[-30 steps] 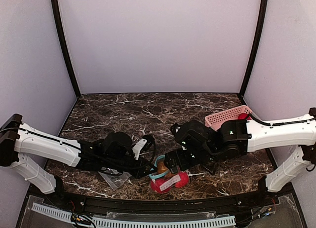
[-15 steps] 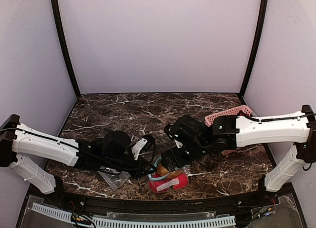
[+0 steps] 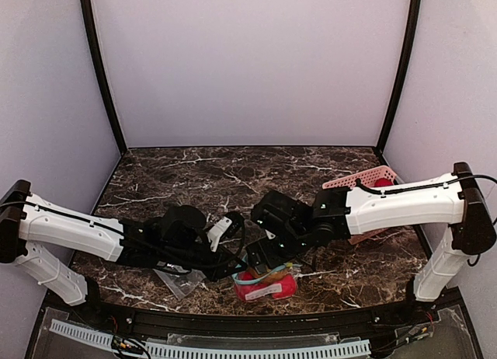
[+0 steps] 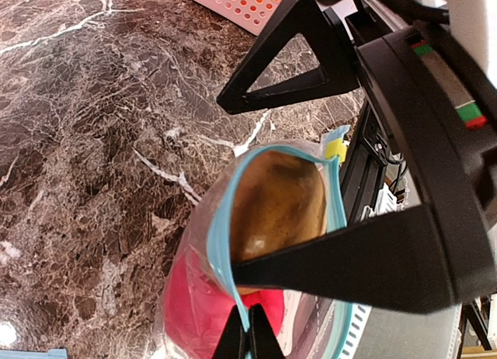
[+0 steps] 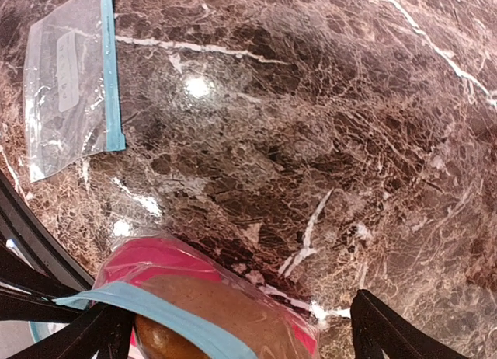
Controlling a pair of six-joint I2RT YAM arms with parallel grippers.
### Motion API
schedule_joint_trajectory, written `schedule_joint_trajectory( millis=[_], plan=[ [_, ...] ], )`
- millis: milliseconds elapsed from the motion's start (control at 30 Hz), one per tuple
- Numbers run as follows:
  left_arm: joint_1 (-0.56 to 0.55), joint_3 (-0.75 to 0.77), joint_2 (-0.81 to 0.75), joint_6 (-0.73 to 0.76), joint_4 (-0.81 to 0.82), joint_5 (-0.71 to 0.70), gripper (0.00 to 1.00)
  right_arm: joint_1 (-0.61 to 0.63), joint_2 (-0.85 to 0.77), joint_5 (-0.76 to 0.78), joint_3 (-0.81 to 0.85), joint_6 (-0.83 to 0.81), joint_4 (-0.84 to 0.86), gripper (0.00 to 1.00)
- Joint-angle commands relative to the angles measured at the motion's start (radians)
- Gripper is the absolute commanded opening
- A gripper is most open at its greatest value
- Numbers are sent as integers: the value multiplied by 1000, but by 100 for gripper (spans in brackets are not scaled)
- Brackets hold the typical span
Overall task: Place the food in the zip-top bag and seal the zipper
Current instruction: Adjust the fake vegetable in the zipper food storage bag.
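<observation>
The zip-top bag (image 3: 268,287) lies near the table's front edge with its mouth held open. My left gripper (image 4: 248,333) is shut on the teal zipper (image 4: 220,235) at the mouth's near rim. A brown-tan piece of food (image 4: 279,203) sits in the mouth, and red food (image 4: 190,304) lies deeper inside. My right gripper (image 5: 237,308) hangs open over the bag, one finger in its mouth and the other outside. From above, the left gripper (image 3: 237,267) and right gripper (image 3: 268,258) meet at the bag.
A second, empty clear bag (image 5: 66,87) with a teal strip lies flat in front of the left arm, also visible from above (image 3: 178,280). The pink slatted basket (image 3: 365,179) stands at the right rear with a red piece (image 3: 380,182) in it. The black front rail is close in front of the bag.
My right arm has swung left and its open gripper has come down over the bag's mouth. The left gripper has kept its hold and place.
</observation>
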Motion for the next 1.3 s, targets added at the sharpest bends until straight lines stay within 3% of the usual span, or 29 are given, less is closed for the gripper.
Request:
schedule_joint_trajectory(
  millis=[0,600,1267],
  plan=[
    [-4,10,-32,14,-13,-22,1,-5,15,54,16,66,-94,94],
    [-4,-26,-96,-19,-47,-115,1,-9,-17,53,-64,157,-131,86],
    [-4,-38,-126,-42,-82,-160,1,-9,-18,117,-102,213,-271,85]
  ],
)
